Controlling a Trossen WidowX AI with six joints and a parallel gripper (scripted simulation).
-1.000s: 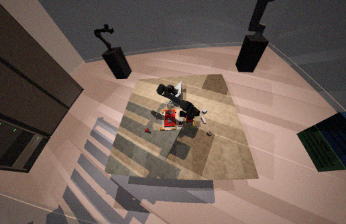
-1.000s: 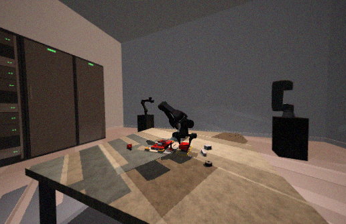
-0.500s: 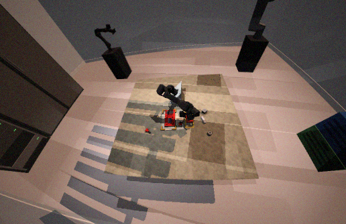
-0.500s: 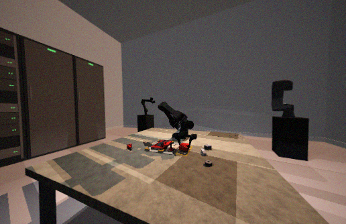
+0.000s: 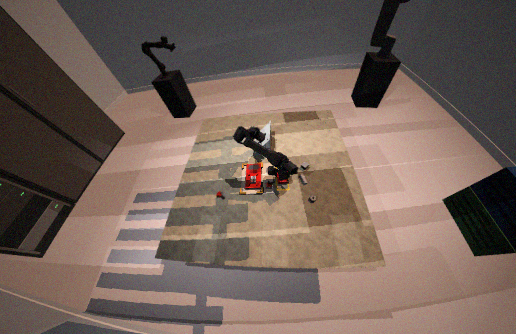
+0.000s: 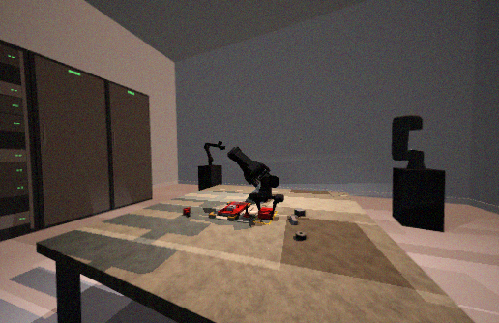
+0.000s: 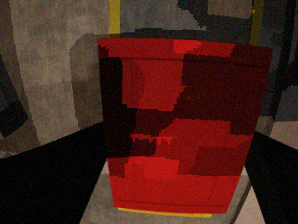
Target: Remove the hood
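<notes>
Betw. tool (image 5: 282, 178) (image 6: 267, 211) (image 7: 177, 132) fingers: 1 hood (image 5: 282, 181) (image 6: 266, 213) (image 7: 175, 125)

Top looks steeply down over the whole table (image 5: 271, 250) (image 6: 330, 261); exterior faces lengthwise across it, low and farther back; wrist peers down, very close!

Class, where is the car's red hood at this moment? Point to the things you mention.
In the wrist view the hood (image 5: 282, 179) (image 6: 266, 213) (image 7: 175, 125) is between the gripper's fingers; in the top view it is just right of the toy car (image 5: 253, 176) (image 6: 233, 209), by yellow marking (image 5: 286, 189) (image 6: 265, 223).
</notes>
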